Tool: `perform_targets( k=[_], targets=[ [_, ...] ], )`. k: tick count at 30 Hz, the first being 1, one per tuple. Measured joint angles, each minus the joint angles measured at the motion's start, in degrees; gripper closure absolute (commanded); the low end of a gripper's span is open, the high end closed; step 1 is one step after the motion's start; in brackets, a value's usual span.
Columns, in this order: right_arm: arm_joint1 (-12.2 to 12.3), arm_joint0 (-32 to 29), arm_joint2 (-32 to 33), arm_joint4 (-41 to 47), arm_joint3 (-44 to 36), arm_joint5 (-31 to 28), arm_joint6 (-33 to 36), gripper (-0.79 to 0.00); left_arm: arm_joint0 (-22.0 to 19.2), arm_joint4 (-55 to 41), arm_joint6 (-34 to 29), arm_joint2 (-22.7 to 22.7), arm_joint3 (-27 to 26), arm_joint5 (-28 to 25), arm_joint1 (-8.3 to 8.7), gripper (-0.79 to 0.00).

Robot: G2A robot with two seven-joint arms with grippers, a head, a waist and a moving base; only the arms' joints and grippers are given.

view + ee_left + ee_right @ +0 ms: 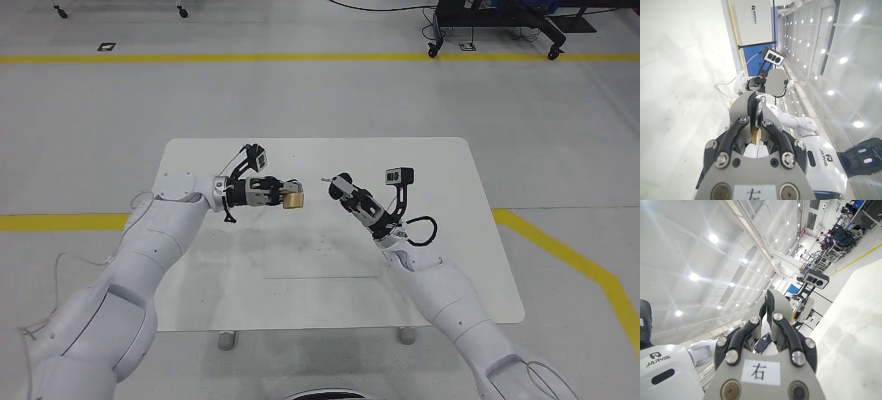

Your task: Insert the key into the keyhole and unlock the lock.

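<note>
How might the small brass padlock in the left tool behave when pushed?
The small brass padlock looks solid metal, probably stiff and dense. Pinched by the left tool, its smooth sides might slip or pivot.

A white label (755, 192) with one dark written sign sticks on the back of the left hand (755, 100), just behind the lock (755, 133) that this hand grips. Just the top part of that sign shows. A second white label (761, 373) with one whole dark sign sticks on the back of the right hand (768, 298), which grips the key (324, 180) across from the lock. Far past the lock, a big white board (751, 24) has a small dark mark and a row of dark letters.
</note>
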Motion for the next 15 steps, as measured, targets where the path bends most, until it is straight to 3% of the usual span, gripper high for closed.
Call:
perform_targets(
  k=[2, 8, 15],
  targets=[
    [0.1, -0.7, 0.9, -2.8, -1.0, -0.2, -2.4, 0.0, 2.3, -5.0, 2.5, -1.9, -1.4, 0.4, -0.31, 0.0],
    [-0.4, -6.9, 3.4, -22.0, -9.0, 3.0, -24.0, 0.0, 7.4, -18.5, 8.6, -4.7, -3.1, -1.8, -2.51, 0.0],
    [-1.7, -13.6, 2.1, -52.8, -21.1, 17.6, -49.8, 0.0, 7.0, -20.4, 11.2, -3.1, -1.4, -10.5, -6.56, 0.0]
  ],
)
